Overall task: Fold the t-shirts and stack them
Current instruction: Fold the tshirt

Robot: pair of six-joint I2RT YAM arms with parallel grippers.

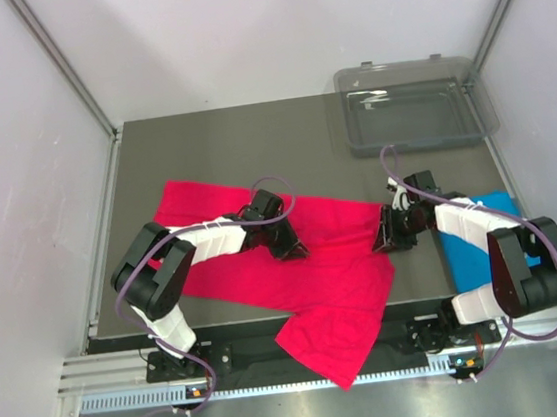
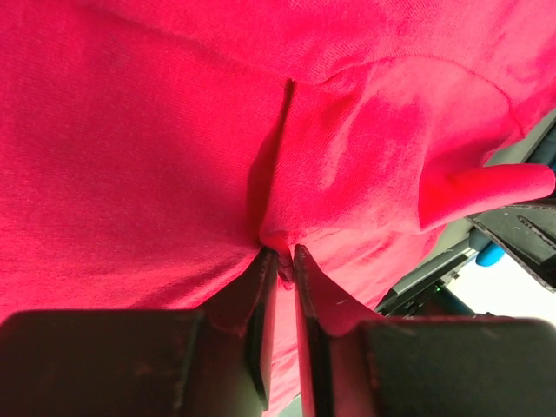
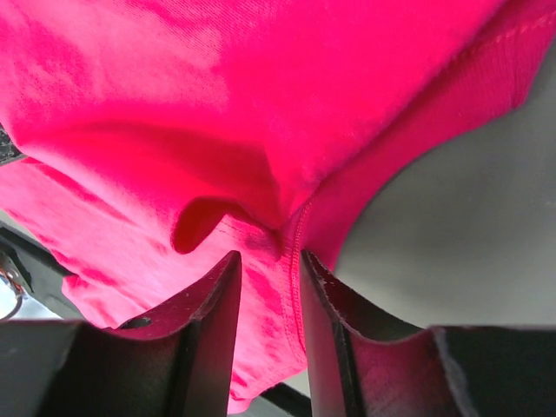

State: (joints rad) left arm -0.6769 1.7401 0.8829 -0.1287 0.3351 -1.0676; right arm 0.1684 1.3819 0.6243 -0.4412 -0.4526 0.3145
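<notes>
Dark table [image 1: 231, 143]: crimson-pink shirt [image 1: 327, 283] spread mid, overhanging near edge; blue shirt [image 1: 463, 263] right; tray [image 1: 417, 142] far-right corner.

crimson-pink shirt [image 1: 317, 285] spread, overhanging edge; blue shirt [image 1: 455, 259] right

Left pincer [image 2: 282, 252] pinched near-closed; right pincer [image 3: 269, 261] narrow, closing; elbows bent.

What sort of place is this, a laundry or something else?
Probably a robotics lab bench, not a laundry: two robot arms mounted at a dark table, plain white walls boxing it in, a pink t-shirt as practice cloth.
</notes>
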